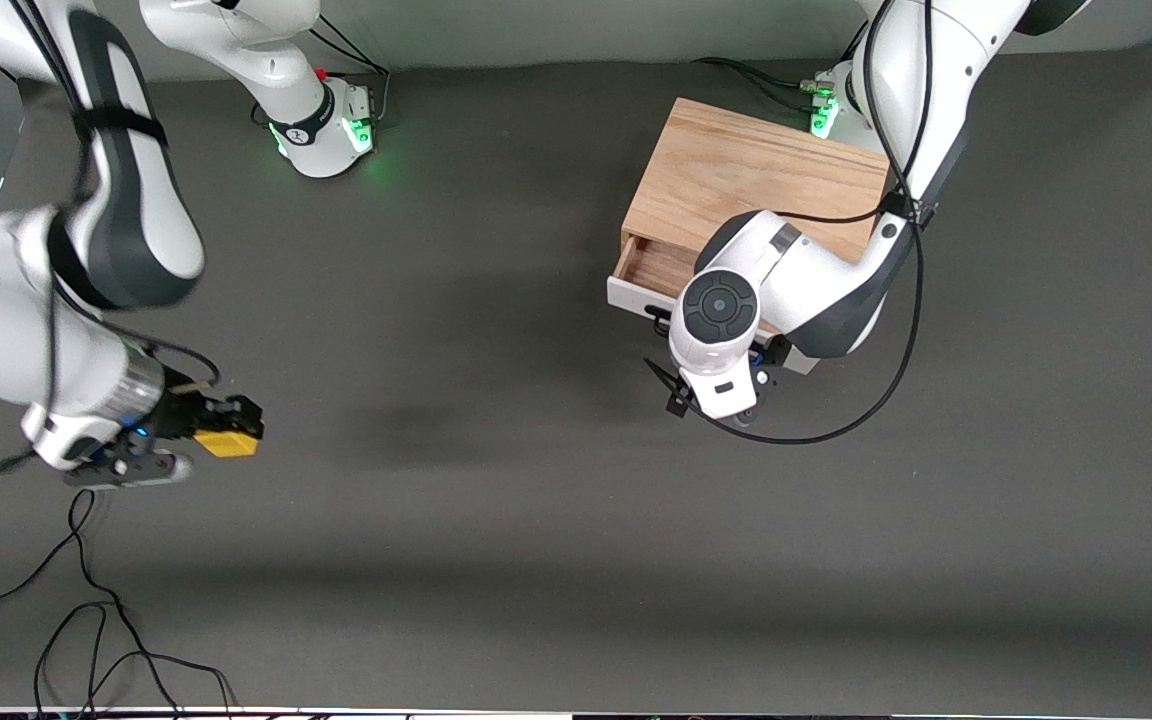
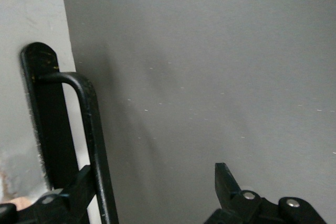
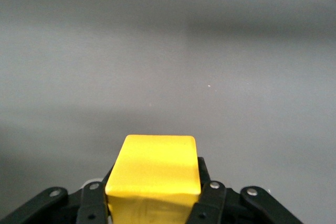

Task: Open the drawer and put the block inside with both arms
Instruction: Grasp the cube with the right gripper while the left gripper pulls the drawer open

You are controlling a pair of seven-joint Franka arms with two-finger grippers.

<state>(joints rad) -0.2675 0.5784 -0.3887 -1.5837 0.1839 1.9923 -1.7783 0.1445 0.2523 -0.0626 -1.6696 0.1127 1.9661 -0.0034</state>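
Note:
The light-wood box stands toward the left arm's end of the table. Its drawer is pulled out a little, showing a strip of wooden inside, with the white front panel toward the front camera. My left gripper is open at the black bar handle; the bar runs between its fingers, close to one finger. In the front view the left wrist hides that gripper. My right gripper is shut on the yellow block, held over the mat toward the right arm's end.
Black cables lie on the dark mat near the front camera's edge, under the right arm. The left arm's cable loops over the mat beside the drawer. Both green-lit bases stand along the table's robot edge.

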